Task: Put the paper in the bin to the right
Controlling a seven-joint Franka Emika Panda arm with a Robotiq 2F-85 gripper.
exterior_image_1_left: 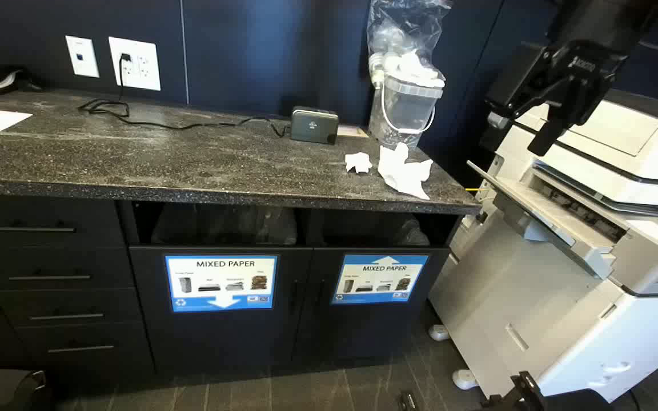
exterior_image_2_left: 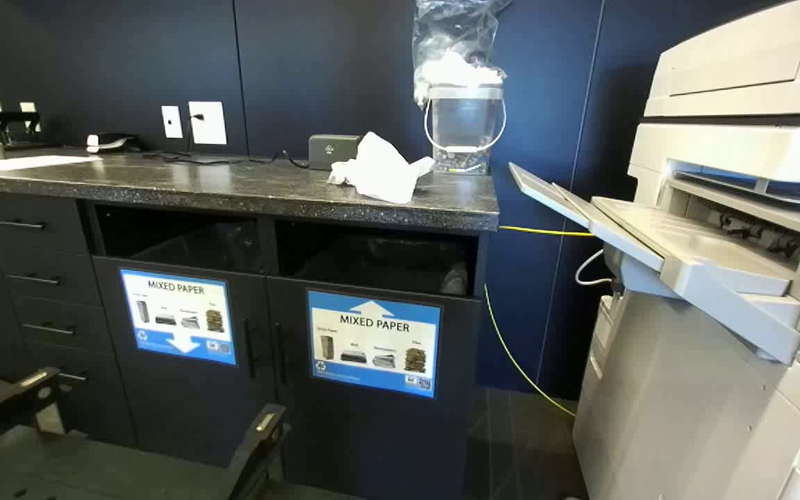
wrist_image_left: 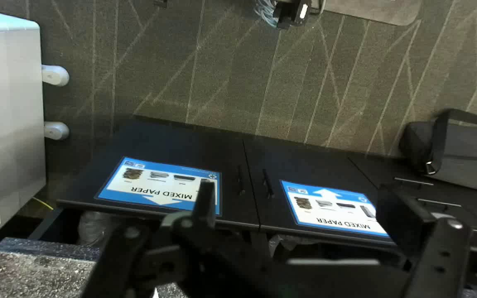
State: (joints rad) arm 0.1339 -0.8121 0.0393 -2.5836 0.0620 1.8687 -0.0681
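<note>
A large crumpled white paper (exterior_image_1_left: 406,172) and a smaller crumpled paper (exterior_image_1_left: 357,162) lie on the dark counter near its right end. The large paper also shows in an exterior view (exterior_image_2_left: 382,170), partly hiding the small one. Below is the right-hand bin compartment (exterior_image_1_left: 363,328), also in an exterior view (exterior_image_2_left: 372,430), with a blue-edged label reading "MIXED PAPER" and an up arrow. Its opening holds a dark bag. My gripper (exterior_image_1_left: 517,130) is open and empty, above and right of the papers, before the printer. Its spread fingers show in the wrist view (wrist_image_left: 300,198).
The left compartment (exterior_image_1_left: 220,337) also has a "MIXED PAPER" label, with a down arrow. A clear bucket (exterior_image_1_left: 412,108) and a dark box (exterior_image_1_left: 314,127) stand behind the papers. A printer (exterior_image_2_left: 664,347) stands right of the counter, its tray jutting out. A black bag is in front.
</note>
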